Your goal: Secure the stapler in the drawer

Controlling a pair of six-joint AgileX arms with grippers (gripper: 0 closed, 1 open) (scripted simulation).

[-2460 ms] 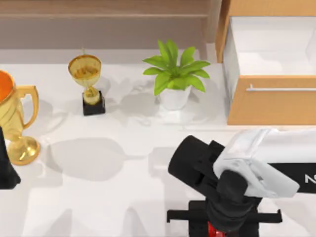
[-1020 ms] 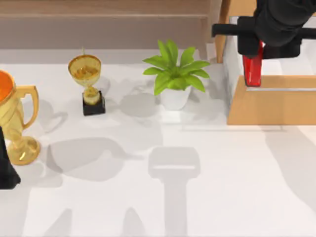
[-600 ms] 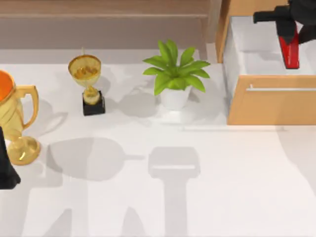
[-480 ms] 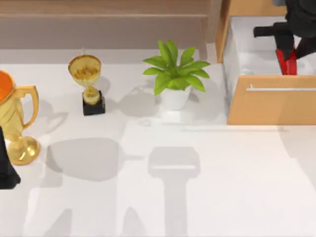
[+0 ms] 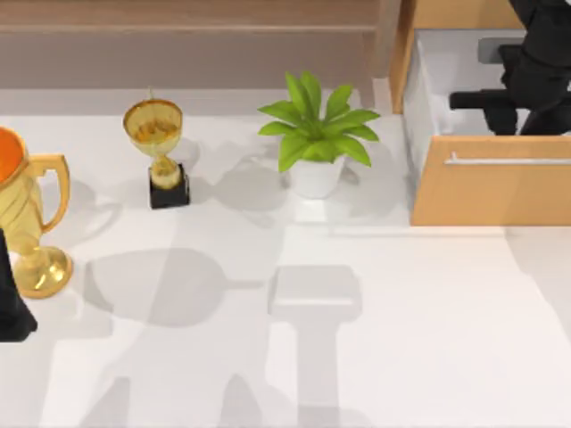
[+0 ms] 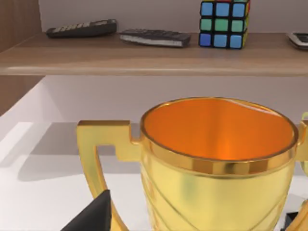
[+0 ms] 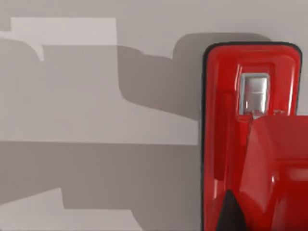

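Bright, even light falls from above, laying soft grey shadows on the white table (image 5: 178,357). The stapler (image 7: 250,134) shines with glossy highlights and casts a hard-edged shadow, and the big trophy (image 6: 216,159) glows orange inside with streaked reflections. Nothing blurs or bends at the edges.

white table (image 5: 401,339), two gold trophies (image 5: 162,152), potted plant (image 5: 314,134), drawer (image 5: 491,187)
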